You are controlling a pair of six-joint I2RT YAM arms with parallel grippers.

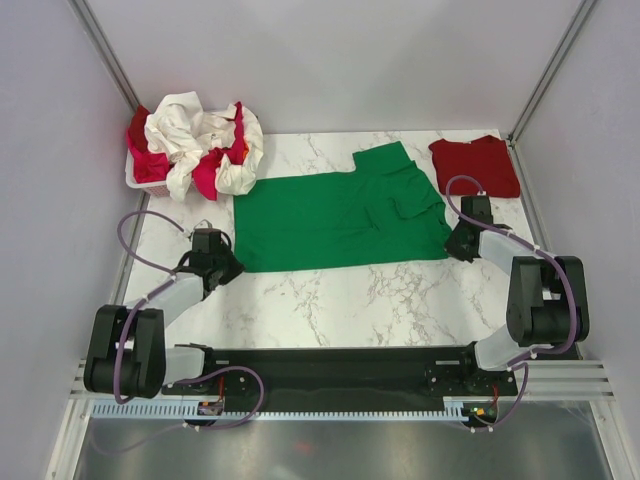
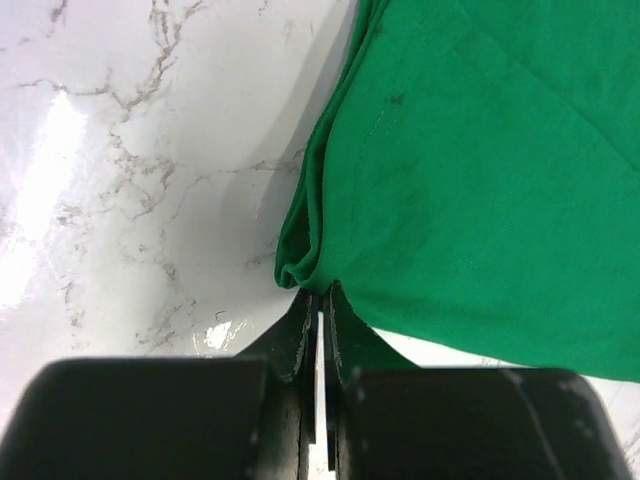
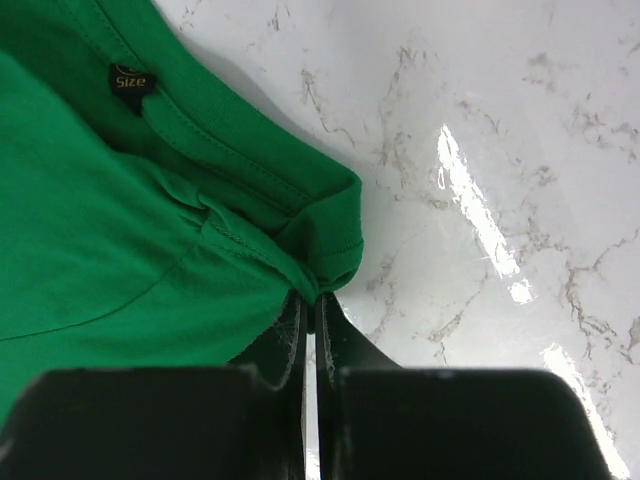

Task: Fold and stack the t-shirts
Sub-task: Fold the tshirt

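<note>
Green t-shirt (image 1: 340, 215) lies spread flat on the marble table (image 1: 330, 300). Left gripper (image 2: 318, 297) is clenched on its hem corner, right gripper (image 3: 308, 298) pinches the edge near the collar. The cloth is probably light and limp and will sag, so corners are the best hold.

Lab booth: plain walls (image 1: 330, 50), marble table (image 1: 380, 300)
</note>
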